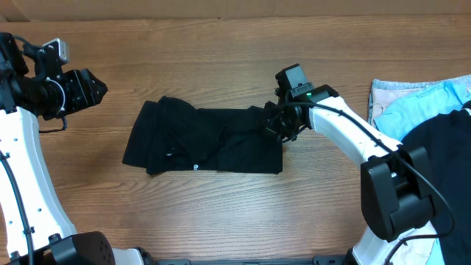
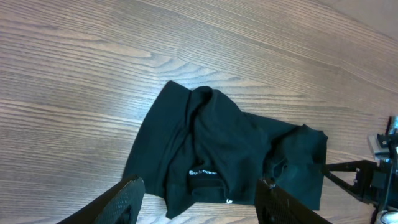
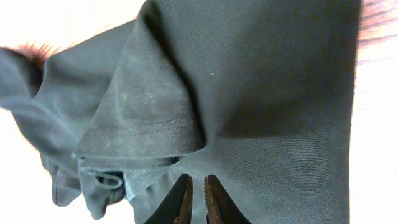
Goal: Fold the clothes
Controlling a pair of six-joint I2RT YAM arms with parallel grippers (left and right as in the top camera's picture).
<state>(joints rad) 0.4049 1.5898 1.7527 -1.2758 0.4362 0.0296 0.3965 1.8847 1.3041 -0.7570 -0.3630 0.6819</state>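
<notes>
The clothes, a black T-shirt [image 1: 206, 140], lie rumpled in a rough rectangle at the middle of the wooden table, also in the left wrist view [image 2: 230, 149]. Small white print [image 2: 202, 172] shows near its front edge. My right gripper [image 1: 276, 125] is just above the shirt's right end. In the right wrist view its jaws [image 3: 197, 180] stand barely parted over the black knit [image 3: 261, 93], next to a raised fold, with no cloth visibly pinched. My left gripper [image 1: 99, 88] hovers open at the far left, away from the shirt, with nothing between its fingers [image 2: 199, 185].
A light-blue garment [image 1: 427, 99] lies at the right edge of the table. Another black garment [image 1: 441, 147] is bunched against it, just behind my right arm. Bare wood [image 1: 221, 59] surrounds the shirt.
</notes>
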